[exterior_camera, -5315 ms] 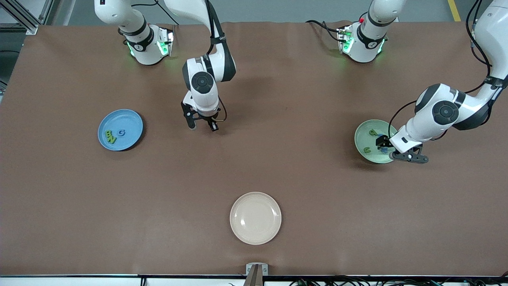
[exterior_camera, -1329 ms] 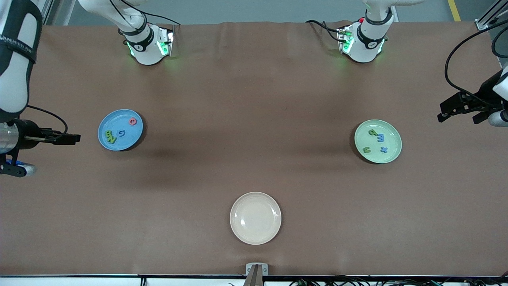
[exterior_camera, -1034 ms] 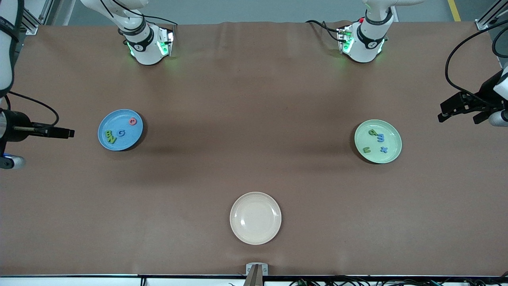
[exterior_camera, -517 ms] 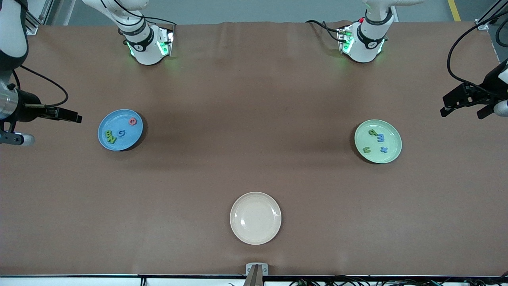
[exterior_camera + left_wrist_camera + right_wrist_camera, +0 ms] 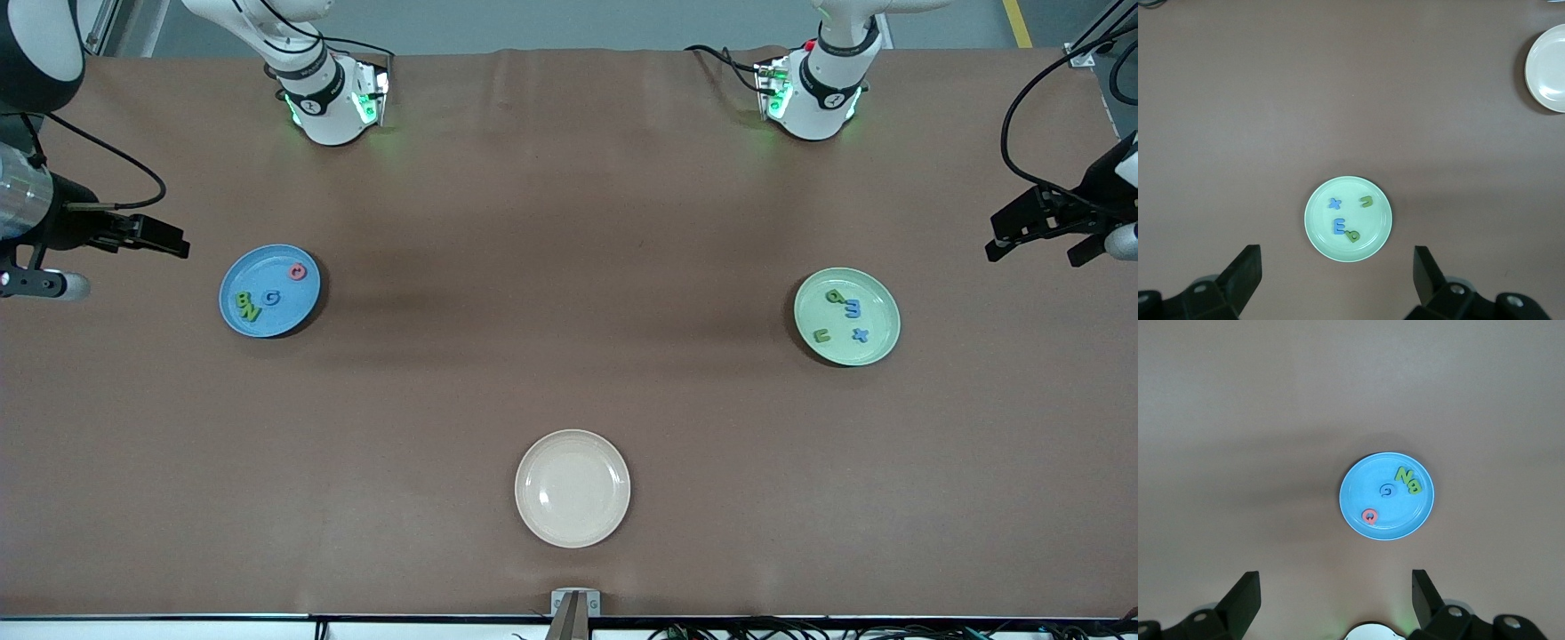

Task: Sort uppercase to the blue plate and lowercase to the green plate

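The blue plate (image 5: 284, 311) (image 5: 1361, 490) holds the uppercase letters: green B and N (image 5: 247, 305) (image 5: 1410, 480), blue G (image 5: 271, 297) and a red rounded one (image 5: 298, 272) (image 5: 1370, 516). The green plate (image 5: 880, 307) (image 5: 1375, 223) holds the lowercase letters: green p (image 5: 836, 296), blue m (image 5: 852, 308) (image 5: 1339, 227), blue x (image 5: 859, 335) (image 5: 1334, 203) and green u (image 5: 822, 336) (image 5: 1367, 201). My right gripper (image 5: 160, 238) (image 5: 1335, 597) hangs open and empty high over the right arm's end of the table. My left gripper (image 5: 1038, 249) (image 5: 1336, 273) hangs open and empty over the left arm's end.
An empty cream plate (image 5: 533, 462) (image 5: 1548, 67) lies near the table's front edge, midway between the two ends. The arm bases (image 5: 333, 102) (image 5: 813, 98) stand along the table's back edge. The right arm's base (image 5: 1370, 633) shows between the right fingers.
Both arms have pulled away from the middle and the green plate to the table's ends. The red letter now lies in the blue plate. In the last second the right gripper drifted toward the bases' edge.
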You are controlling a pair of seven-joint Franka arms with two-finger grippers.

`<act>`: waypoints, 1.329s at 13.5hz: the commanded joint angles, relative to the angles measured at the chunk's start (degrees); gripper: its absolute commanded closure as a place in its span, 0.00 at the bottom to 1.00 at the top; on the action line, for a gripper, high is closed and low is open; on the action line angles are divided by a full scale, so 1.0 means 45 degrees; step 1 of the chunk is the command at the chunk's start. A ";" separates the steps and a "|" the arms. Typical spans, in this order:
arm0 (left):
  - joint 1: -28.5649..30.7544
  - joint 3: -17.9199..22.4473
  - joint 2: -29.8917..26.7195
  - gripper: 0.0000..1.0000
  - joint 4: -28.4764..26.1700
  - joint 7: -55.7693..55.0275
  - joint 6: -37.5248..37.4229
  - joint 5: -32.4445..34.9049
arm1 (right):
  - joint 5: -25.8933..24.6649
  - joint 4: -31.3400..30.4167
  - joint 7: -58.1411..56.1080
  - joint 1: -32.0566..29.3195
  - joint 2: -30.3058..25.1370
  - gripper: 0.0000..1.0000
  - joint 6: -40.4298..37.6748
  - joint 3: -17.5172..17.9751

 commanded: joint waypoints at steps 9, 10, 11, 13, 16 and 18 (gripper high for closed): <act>-0.0041 0.0024 -0.0046 0.00 0.0225 0.0032 -0.0124 0.0132 | -0.0173 -0.0358 -0.0023 -0.0516 -0.0258 0.00 0.0066 0.0249; -0.0041 0.0024 -0.0046 0.00 0.0225 0.0032 -0.0124 0.0112 | -0.0173 -0.0338 -0.0023 -0.0516 -0.0239 0.00 0.0066 0.0249; -0.0041 0.0024 -0.0046 0.00 0.0206 0.0032 -0.0124 0.0132 | -0.0173 -0.0338 -0.0023 -0.0516 -0.0239 0.00 0.0047 0.0249; -0.0022 0.0024 -0.0046 0.00 0.0206 0.0032 -0.0143 0.0112 | -0.0173 -0.0202 -0.0004 -0.0516 -0.0219 0.00 0.0046 0.0249; -0.0022 0.0005 -0.0046 0.00 0.0206 0.0032 -0.0124 0.0132 | -0.0134 0.0149 0.0016 -0.0594 -0.0180 0.00 0.0027 0.0210; -0.0022 0.0024 -0.0027 0.00 0.0206 0.0032 -0.0124 0.0112 | -0.0134 0.0170 0.0074 -0.0613 -0.0161 0.00 0.0027 0.0210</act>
